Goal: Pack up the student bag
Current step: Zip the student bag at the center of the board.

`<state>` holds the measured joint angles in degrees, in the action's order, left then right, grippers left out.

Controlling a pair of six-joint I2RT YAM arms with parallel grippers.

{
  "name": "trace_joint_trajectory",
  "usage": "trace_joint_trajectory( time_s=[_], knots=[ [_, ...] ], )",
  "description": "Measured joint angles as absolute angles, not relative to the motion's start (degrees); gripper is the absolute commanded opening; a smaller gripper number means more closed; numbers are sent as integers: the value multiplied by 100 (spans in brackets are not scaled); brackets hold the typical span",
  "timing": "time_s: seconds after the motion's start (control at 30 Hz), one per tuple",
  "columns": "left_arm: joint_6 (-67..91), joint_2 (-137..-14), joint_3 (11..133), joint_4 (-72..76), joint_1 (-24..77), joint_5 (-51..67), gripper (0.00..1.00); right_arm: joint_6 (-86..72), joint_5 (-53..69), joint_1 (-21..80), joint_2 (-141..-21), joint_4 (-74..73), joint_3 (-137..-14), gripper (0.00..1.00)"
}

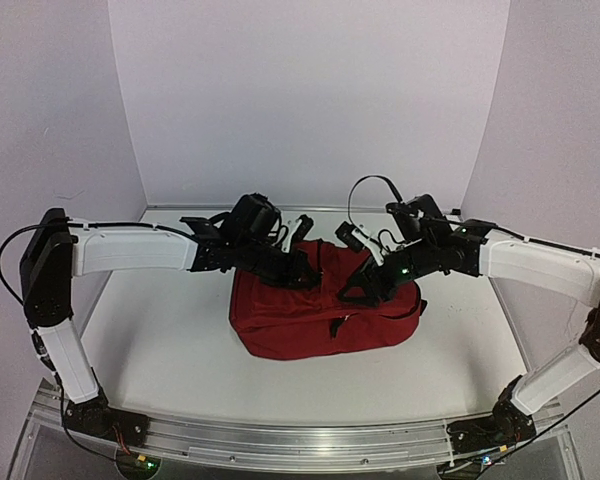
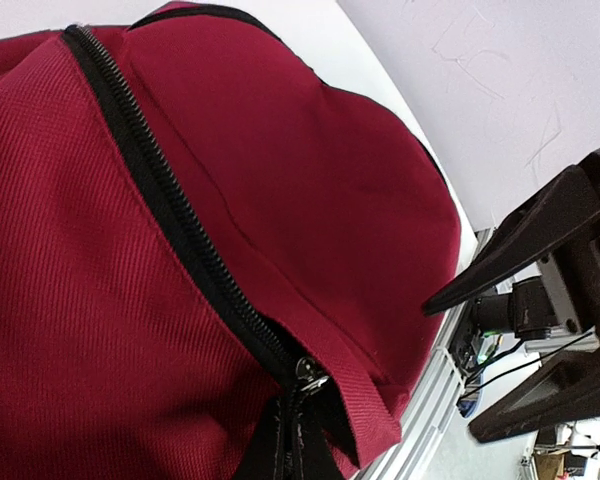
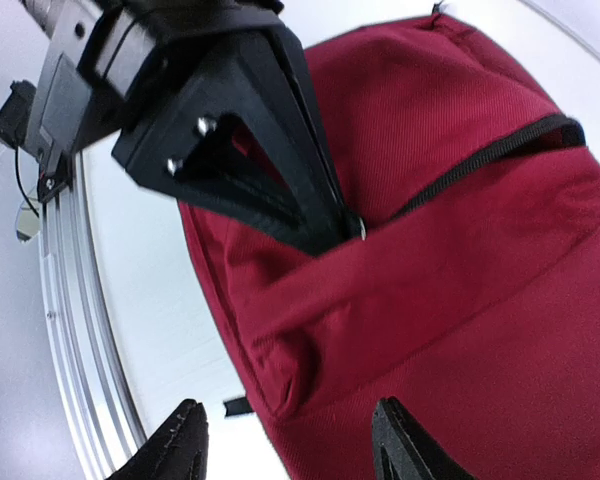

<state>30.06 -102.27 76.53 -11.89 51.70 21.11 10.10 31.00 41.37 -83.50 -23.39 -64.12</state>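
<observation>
The student bag (image 1: 320, 315), a dark red backpack, lies in the middle of the white table. Its black zipper (image 2: 170, 210) runs closed up to the metal slider (image 2: 311, 375). My left gripper (image 1: 302, 272) is over the bag's top, and its black fingers (image 2: 292, 440) are pinched together at the zipper slider's pull. The right wrist view shows this gripper (image 3: 332, 222) with its tips at the slider (image 3: 361, 227). My right gripper (image 1: 365, 287) is open. Its fingertips (image 3: 185, 432) straddle the bag's lower corner (image 3: 280, 390) without touching it.
An aluminium rail (image 1: 300, 440) runs along the table's near edge. White walls (image 1: 310, 90) close off the back and sides. A black strap end (image 3: 235, 405) pokes out beside the bag's corner. The right gripper's finger (image 2: 520, 250) shows at the right of the left wrist view.
</observation>
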Motion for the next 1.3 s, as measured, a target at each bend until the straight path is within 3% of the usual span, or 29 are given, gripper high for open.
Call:
trace_joint_trajectory(
  time_s=[0.2, 0.3, 0.4, 1.07, 1.3],
  knots=[
    [3004, -10381, 7945, -1253, 5170, 2144, 0, 798, 3017, 4309, -8656, -1680, -6325, 40],
    [3001, -10444, 8028, -1358, 5168, 2140, 0, 748, 2918, 4367, -8795, -1462, -6190, 23],
    [2997, -10495, 8105, -1478, 5171, 2123, 0, 780, 2841, 4407, -8867, -1305, -6018, 0],
    [2504, -11050, 9453, -3100, 4921, 1798, 1, 1260, 2542, 4673, -8663, -247, -5258, 0],
    [2234, -10871, 9074, -2995, 4842, 1957, 5, 1308, 2939, 4755, -8554, -331, -5223, 0]
  ],
)
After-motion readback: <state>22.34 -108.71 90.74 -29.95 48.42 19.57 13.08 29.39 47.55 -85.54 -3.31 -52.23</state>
